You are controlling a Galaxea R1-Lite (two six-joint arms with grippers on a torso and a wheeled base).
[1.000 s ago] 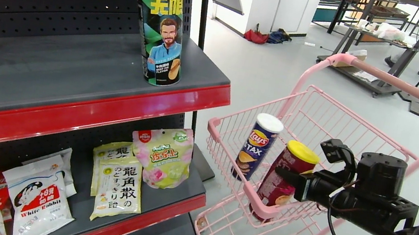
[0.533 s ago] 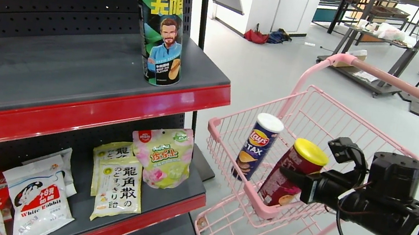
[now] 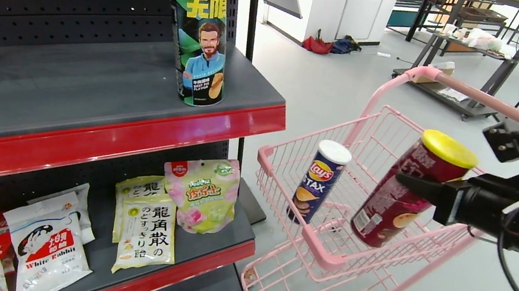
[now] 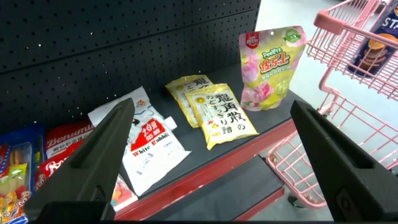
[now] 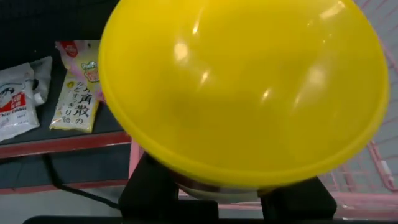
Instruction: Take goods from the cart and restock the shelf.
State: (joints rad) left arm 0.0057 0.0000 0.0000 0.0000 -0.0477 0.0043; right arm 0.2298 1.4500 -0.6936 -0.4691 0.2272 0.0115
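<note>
The right hand (image 3: pixel 414 186) clenches the red crisp can (image 3: pixel 381 214) mid-body. It is probably a light, stiff yet crushable tube, likely slick, so a gentle hold around the middle suits.

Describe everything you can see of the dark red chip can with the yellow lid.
The chip can is a tall cylinder, dark red with chips printed near its base. It looks like cardboard and is capped by a glossy yellow lid, apparently plastic. It is closed and tilted, with the lid end toward the robot's right. The right gripper clamps its upper part. It hangs over the pink cart, apart from the blue can in the basket.
</note>
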